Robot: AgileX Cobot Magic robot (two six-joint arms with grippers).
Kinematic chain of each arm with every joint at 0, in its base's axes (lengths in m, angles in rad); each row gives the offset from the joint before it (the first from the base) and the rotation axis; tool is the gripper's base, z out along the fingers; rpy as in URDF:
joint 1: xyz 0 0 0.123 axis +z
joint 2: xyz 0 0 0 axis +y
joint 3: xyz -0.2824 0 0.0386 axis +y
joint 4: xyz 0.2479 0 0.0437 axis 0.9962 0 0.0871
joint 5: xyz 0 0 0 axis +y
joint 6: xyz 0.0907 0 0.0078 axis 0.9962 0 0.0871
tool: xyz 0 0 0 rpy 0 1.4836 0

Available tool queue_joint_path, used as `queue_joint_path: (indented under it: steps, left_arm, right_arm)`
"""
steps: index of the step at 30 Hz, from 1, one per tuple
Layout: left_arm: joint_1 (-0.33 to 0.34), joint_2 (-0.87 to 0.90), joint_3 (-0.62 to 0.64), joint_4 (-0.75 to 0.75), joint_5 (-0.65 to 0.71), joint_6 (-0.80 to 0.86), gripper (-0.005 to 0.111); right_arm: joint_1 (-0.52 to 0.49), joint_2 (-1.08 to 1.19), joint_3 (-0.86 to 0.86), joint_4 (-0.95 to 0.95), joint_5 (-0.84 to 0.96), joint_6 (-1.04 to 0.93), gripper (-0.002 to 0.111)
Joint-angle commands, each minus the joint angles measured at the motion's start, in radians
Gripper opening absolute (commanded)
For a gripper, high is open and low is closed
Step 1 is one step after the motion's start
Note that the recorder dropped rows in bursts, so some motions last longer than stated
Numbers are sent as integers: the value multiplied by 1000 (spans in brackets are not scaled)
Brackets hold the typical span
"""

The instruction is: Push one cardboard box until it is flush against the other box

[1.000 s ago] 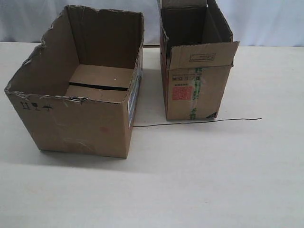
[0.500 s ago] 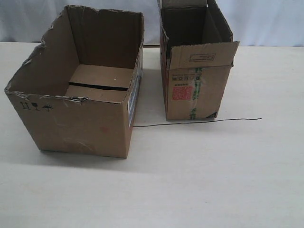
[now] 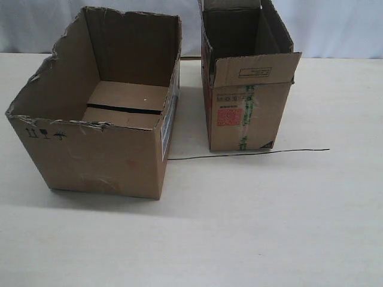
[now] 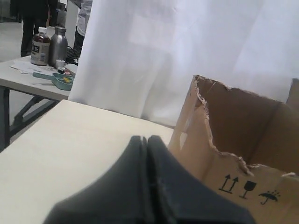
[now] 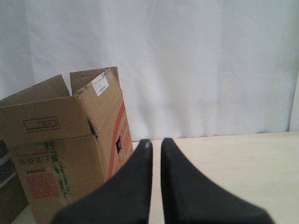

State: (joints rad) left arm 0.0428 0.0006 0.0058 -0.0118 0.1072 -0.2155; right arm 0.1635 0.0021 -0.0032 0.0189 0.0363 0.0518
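Your cardboard box [image 3: 99, 134] sits left of frame on the table [image 3: 269, 221]; the other box [image 3: 248, 89] stands upper centre-right, a gap between them. Left gripper [image 4: 147, 142]: fingers pressed together. Right gripper [image 5: 155, 144]: fingers slightly apart, holding nothing.

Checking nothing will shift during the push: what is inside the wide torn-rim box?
The cardboard box shows only its bottom flaps with a dark seam. Its front wall hides the near floor.
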Motion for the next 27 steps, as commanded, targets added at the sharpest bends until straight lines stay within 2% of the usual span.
queue_joint_path:
  steps: [1,3,6,9,12,19,22,27]
  left_arm:
    - [-8,-1,-6,-226,-43,-111,0]
    - [-8,-1,-6,-315,-50,-135,0]
    - [-8,-1,-6,-326,-107,-135,0]
    - [-8,-1,-6,-418,-174,-194,0]
    - [-8,-1,-6,-518,-277,-235,0]
    - [-8,-1,-6,-523,-581,-235,0]
    - [-8,-1,-6,-523,-591,-235,0]
    - [-8,-1,-6,-521,-509,-230,0]
  right_arm:
    - [2,-2,3,-8,-9,-2,5]
    - [2,-2,3,-8,-9,-2,5]
    - [2,-2,3,-8,-9,-2,5]
    - [2,-2,3,-8,-9,-2,5]
    - [2,-2,3,-8,-9,-2,5]
    - [2,-2,3,-8,-9,-2,5]
    - [2,-2,3,-8,-9,-2,5]
    - [2,-2,3,-8,-9,-2,5]
